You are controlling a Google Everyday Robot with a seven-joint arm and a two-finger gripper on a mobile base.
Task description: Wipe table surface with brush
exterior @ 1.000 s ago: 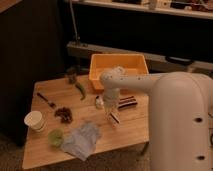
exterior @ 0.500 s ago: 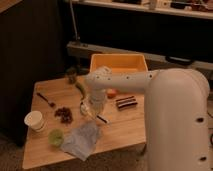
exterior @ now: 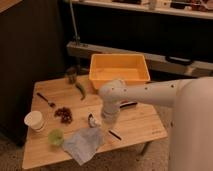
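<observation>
The table surface (exterior: 145, 125) is a light-brown wooden plank top filling the middle of the camera view. The brush lies low over it near the table's middle, with its whitish head (exterior: 93, 120) to the left and the dark end of its handle (exterior: 115, 134) to the right. My gripper (exterior: 107, 119) points down from the white arm, right over the middle of the brush and hiding that part. It grips the brush.
A yellow bin (exterior: 119, 70) stands at the table's back. A striped block (exterior: 129, 104) is partly behind my arm. To the left are a spoon (exterior: 46, 100), a green pepper (exterior: 81, 91), a dark jar (exterior: 71, 76), red bits (exterior: 63, 114), a white cup (exterior: 34, 120), a green cup (exterior: 56, 136) and a pale blue cloth (exterior: 82, 144).
My arm has swung and the gripper has come nearer the table's front, still holding the brush. The striped block shows less behind the arm.
</observation>
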